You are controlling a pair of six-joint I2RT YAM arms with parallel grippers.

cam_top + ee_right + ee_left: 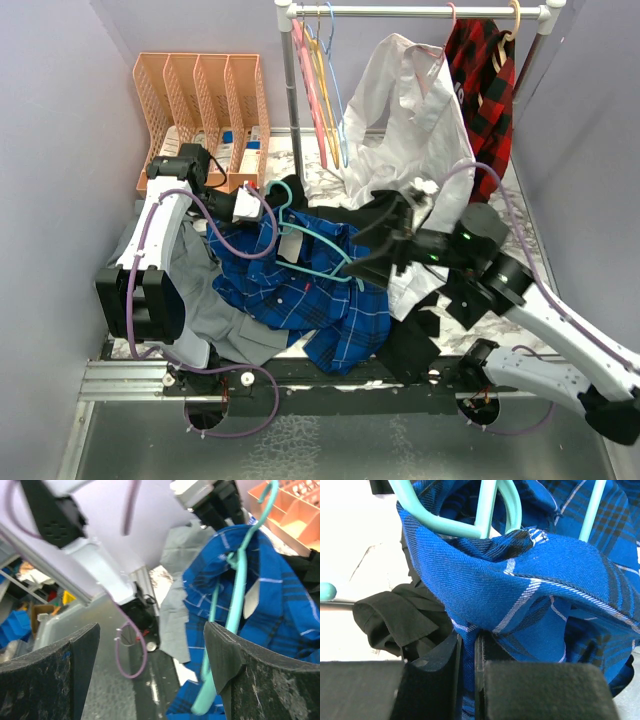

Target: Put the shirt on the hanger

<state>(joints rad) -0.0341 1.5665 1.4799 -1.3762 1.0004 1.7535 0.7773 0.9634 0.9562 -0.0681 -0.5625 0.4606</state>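
Observation:
The blue plaid shirt (pixel 300 292) lies bunched on the table between the arms. The teal hanger (pixel 322 244) lies across its top, hook toward the left gripper. My left gripper (pixel 262 202) is at the shirt's upper left edge. In the left wrist view its jaws (pixel 468 672) are shut on a fold of the shirt (pixel 520 590), just below the hanger (pixel 450 526). My right gripper (pixel 372 245) hovers over the shirt's right side, open. The right wrist view shows its fingers (pixel 150 670) wide apart and holding nothing, with the hanger (pixel 235 610) and shirt (pixel 280 605) beside the right finger.
A grey shirt (pixel 205 300) lies under the left arm, and a black cloth (pixel 395 617) lies beside the left jaws. An orange file rack (pixel 200 100) stands at the back left. The rail (pixel 420 12) carries pink hangers (pixel 312 90), a white shirt (pixel 410 110) and a red plaid shirt (pixel 485 80).

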